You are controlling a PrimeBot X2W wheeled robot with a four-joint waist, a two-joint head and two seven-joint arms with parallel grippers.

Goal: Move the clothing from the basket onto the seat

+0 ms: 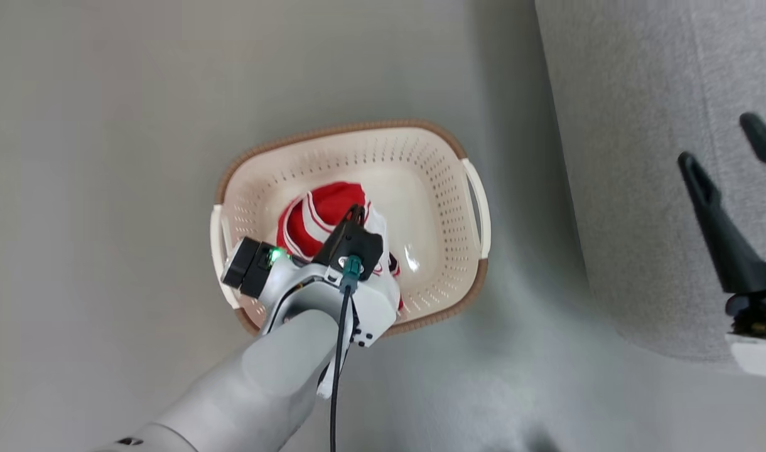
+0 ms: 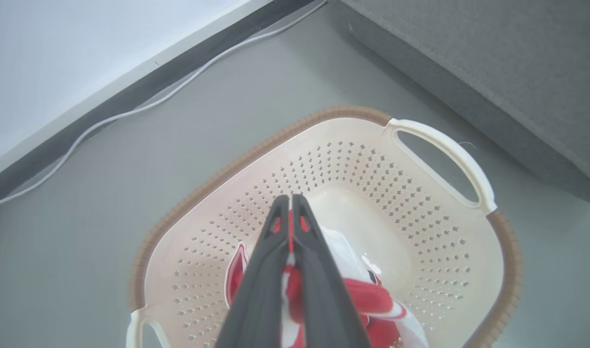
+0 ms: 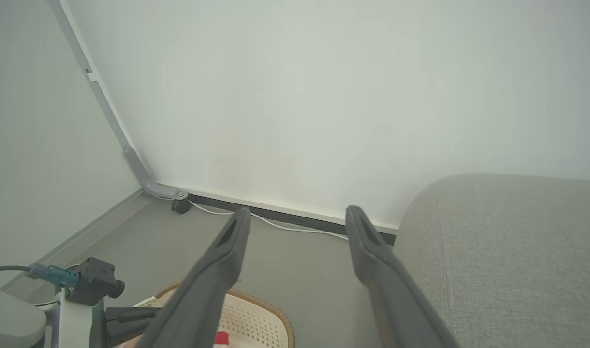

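The cream basket (image 1: 339, 130) stands on the grey floor beside the light grey seat (image 1: 640, 94). Red and white clothing (image 1: 314, 220) lies bunched in the basket's bottom. My left gripper (image 1: 358, 211) reaches down into the basket and is shut on a fold of it. In the left wrist view a strip of red clothing (image 2: 367, 295) shows pinched between the closed fingers (image 2: 261, 270) of the left gripper (image 2: 290, 199). My right gripper (image 1: 719, 139) hangs open over the seat's edge, holding nothing. In the right wrist view the right gripper (image 3: 299, 215) points at the wall, with the seat (image 3: 508, 251) to its right.
A white cable (image 2: 130, 113) runs along the dark baseboard at the foot of the wall behind the basket (image 2: 324, 116). A grey metal rail (image 3: 106, 111) climbs the room's corner. Bare floor (image 1: 107, 251) surrounds the basket on the left and front.
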